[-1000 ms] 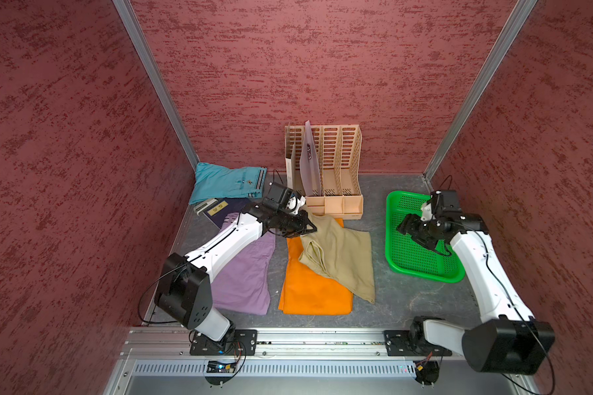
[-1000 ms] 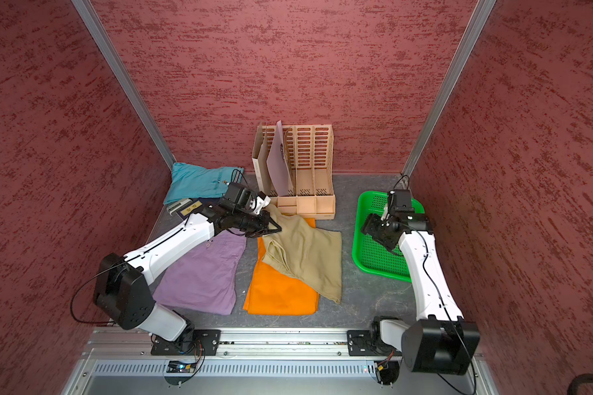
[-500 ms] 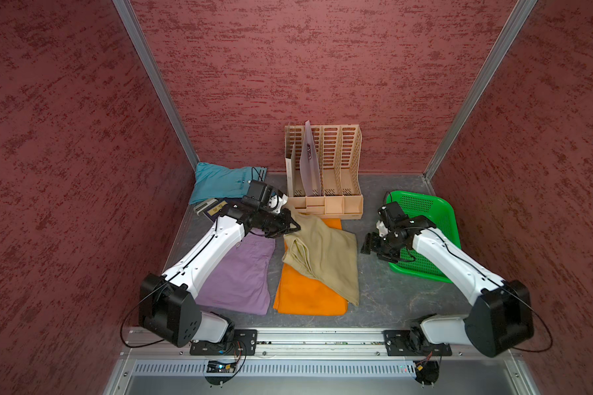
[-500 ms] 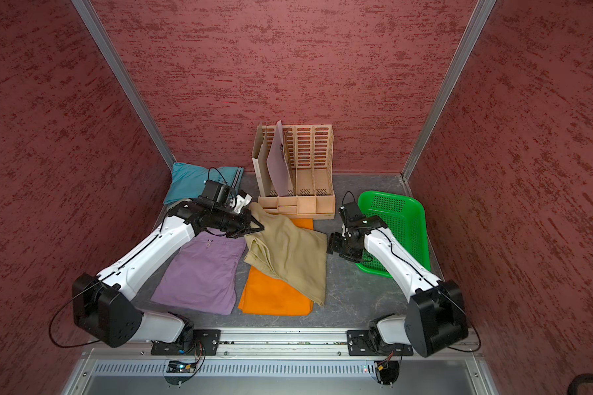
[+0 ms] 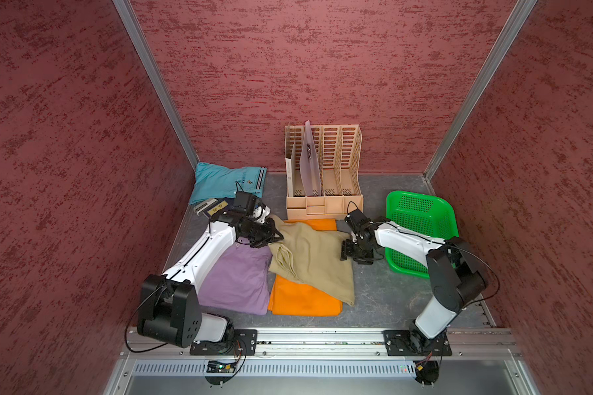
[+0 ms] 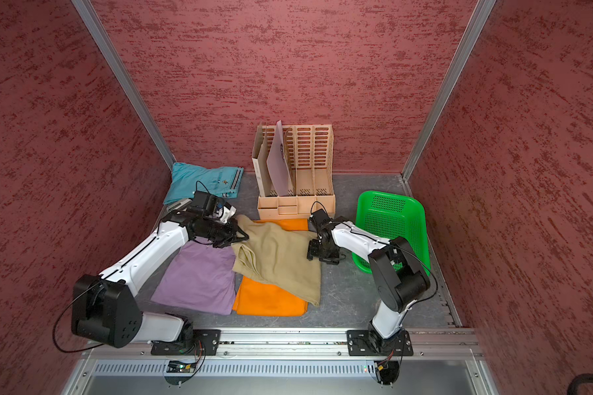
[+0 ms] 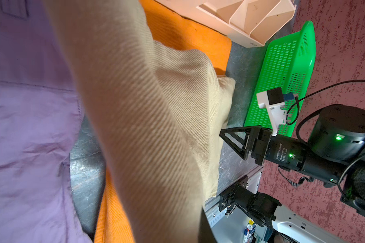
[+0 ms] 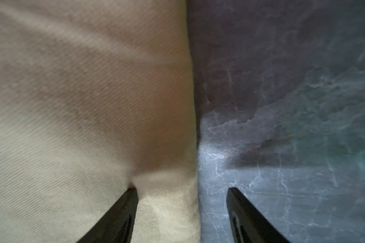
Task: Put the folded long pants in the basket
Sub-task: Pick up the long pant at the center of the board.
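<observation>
- Bench (image 5: 377, 294): khaki pants (image 5: 312, 260) lie at its middle, overlapping orange pants (image 5: 305, 302); lilac pants (image 5: 237, 284) just left, turquoise pants (image 5: 220, 181) far left.
- Basket (image 5: 415, 205): right side, apart from all pants.
- Left tool (image 5: 275, 236): clamped on the khaki pants' far-left corner.
- Right tool (image 8: 181, 190): spread wide, straddling their right edge.

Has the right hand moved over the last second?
Yes. The right hand left its spot above the green basket and now straddles the khaki pants' right edge, open.

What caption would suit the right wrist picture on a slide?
Open right claw straddling the edge of the khaki pants, with grey tabletop beside.
</observation>
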Controlling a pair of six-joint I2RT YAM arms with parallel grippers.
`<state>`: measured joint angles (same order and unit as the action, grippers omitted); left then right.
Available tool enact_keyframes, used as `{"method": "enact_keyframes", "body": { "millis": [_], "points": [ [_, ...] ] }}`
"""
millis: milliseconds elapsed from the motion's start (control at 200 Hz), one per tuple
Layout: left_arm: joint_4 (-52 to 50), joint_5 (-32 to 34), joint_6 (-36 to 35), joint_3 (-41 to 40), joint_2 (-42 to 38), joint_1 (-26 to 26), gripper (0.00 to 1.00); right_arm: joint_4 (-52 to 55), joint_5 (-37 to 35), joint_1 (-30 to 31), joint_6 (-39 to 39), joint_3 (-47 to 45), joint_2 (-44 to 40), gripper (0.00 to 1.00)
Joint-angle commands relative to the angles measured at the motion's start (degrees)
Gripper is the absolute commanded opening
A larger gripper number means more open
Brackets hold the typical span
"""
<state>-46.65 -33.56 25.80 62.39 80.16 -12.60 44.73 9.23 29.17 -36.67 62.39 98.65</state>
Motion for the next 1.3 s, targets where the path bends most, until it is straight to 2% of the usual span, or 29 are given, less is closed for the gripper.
{"method": "enact_keyframes", "body": {
  "millis": [0, 170, 406, 456, 526, 646, 746, 1062, 1292],
  "points": [
    [1.21, -0.63, -1.81, -0.55, -1.54, 0.91, 0.00, -4.10, -0.60, 0.10, -0.55, -1.24, 1.20, 0.72],
    [2.03, -0.72, -1.98, -1.34, -1.09, 0.96, 0.00, -9.59, 5.35, 0.10, -0.50, -3.65, 4.44, 0.63],
    [1.39, -0.69, -2.29, -0.99, -1.21, 1.08, 0.00, -13.05, 6.89, 0.01, -0.63, -5.47, 5.49, 0.45],
    [1.69, -0.80, -2.08, -1.20, -1.50, 1.09, 0.00, -14.02, 7.61, 0.01, -0.62, -5.97, 5.33, 0.39],
    [1.83, -0.85, -1.78, -1.57, -1.83, 0.96, 0.00, -14.86, 7.72, 0.01, -0.60, -6.44, 4.77, 0.35],
    [1.74, -1.23, -1.65, -1.75, -2.44, 0.94, 0.00, -15.28, 7.16, 0.01, 0.09, -6.66, 2.42, 0.19],
    [1.24, -1.69, -1.48, -1.11, -3.16, 0.95, 0.00, -13.66, 5.84, -0.03, 1.36, -5.81, -0.61, 0.00],
    [-2.68, -2.70, -0.33, 5.51, -4.75, -1.90, 0.00, -2.05, 0.22, -0.83, 3.76, -0.44, -14.27, 0.00],
    [-5.42, -1.94, 1.09, 14.93, -3.96, -6.39, 0.00, 5.34, -0.45, -6.75, 5.49, 4.36, -24.18, 0.00]
  ]
}}
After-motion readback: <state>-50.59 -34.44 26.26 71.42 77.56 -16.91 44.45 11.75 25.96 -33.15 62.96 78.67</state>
